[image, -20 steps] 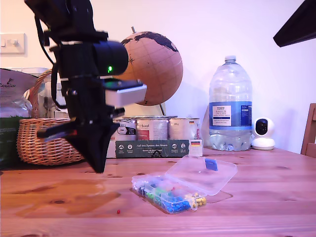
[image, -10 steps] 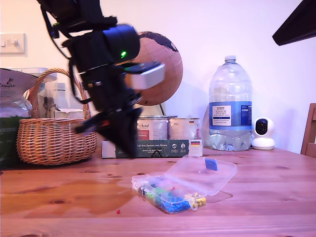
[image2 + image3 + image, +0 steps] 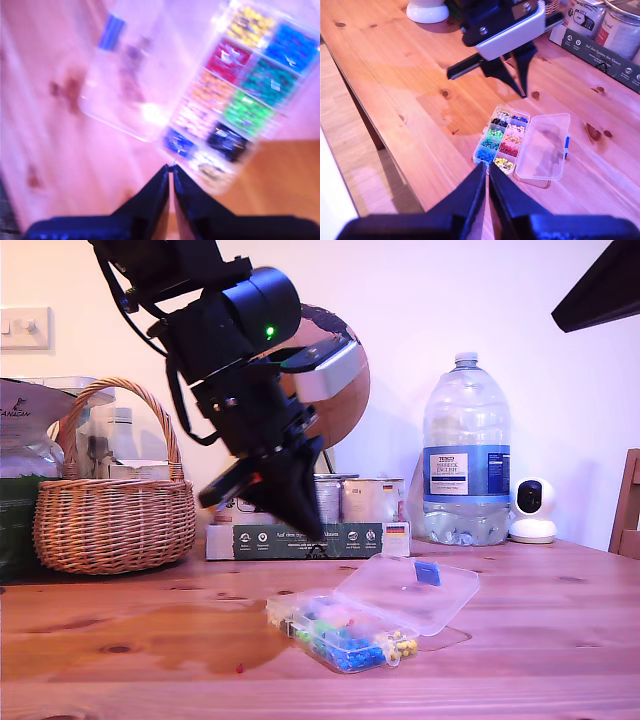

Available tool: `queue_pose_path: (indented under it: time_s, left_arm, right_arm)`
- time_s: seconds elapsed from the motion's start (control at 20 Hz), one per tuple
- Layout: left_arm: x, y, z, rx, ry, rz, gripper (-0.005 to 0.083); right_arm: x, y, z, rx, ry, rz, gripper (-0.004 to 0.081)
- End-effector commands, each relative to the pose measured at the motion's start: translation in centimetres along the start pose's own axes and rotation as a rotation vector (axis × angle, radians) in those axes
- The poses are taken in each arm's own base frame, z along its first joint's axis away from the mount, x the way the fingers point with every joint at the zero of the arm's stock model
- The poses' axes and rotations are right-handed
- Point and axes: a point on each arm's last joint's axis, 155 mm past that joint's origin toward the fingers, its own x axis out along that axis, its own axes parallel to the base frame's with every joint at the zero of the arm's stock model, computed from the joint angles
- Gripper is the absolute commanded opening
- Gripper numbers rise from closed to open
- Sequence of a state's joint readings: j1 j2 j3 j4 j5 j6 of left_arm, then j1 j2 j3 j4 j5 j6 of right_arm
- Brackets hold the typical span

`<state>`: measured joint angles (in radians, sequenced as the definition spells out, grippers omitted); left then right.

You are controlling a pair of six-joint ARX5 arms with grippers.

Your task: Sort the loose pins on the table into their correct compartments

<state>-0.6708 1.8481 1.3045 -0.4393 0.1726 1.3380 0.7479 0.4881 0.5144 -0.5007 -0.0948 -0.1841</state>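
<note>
My first end effector [image 3: 305, 525] hangs in the air in the middle of the exterior view, its dark tapered fingers pressed together at the tips with nothing visibly between them, pointing down toward the clear box [image 3: 345, 628] just below it and not touching it. In the first wrist view the same closed tips [image 3: 171, 168] sit over the near edge of the compartments [image 3: 235, 95], which show yellow, blue, red, teal, orange, green, pink, dark and white sections, though the picture is blurred. The box's hinged lid [image 3: 408, 592] lies open toward the exterior view's right, its small blue sticker [image 3: 428, 573] showing. My second end effector [image 3: 486, 172] is high above the scene, at the top right corner of the exterior view, its fingers also closed on nothing, looking down on the box [image 3: 502, 140] and on the first arm. One red pin [image 3: 239, 669] lies loose on the worktop [image 3: 520, 660] toward the lower left of the exterior view, apart from the box; the second wrist view shows it too [image 3: 454, 132]. Other loose pins I cannot make out. Behind, from the exterior view's left to right, stand a wicker basket [image 3: 112, 520], a globe [image 3: 340, 380], some tins [image 3: 368, 500], a large water bottle [image 3: 466, 455] and a small white camera [image 3: 533, 510].
</note>
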Motion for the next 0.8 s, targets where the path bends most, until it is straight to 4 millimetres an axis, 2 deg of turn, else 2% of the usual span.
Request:
queue_pose_path:
  time_s: [0.0,0.4,0.75]
  left_arm:
    - [1.2,-1.0,-0.1,-0.004,-0.002,-0.033,-0.0023]
    - [3.2,-2.2,-0.4,-0.005,0.004,-0.071,-0.0023]
    - [3.2,-2.5,-0.6,-0.010,0.009,-0.082,-0.0023]
  right_arm:
    - [0.1,0.1,0.1,0.002,-0.004,0.003,-0.0013]
    - [0.1,0.1,0.1,0.002,-0.003,0.003,-0.0013]
    - [0.1,0.1,0.0,0.002,-0.002,0.003,-0.0013]
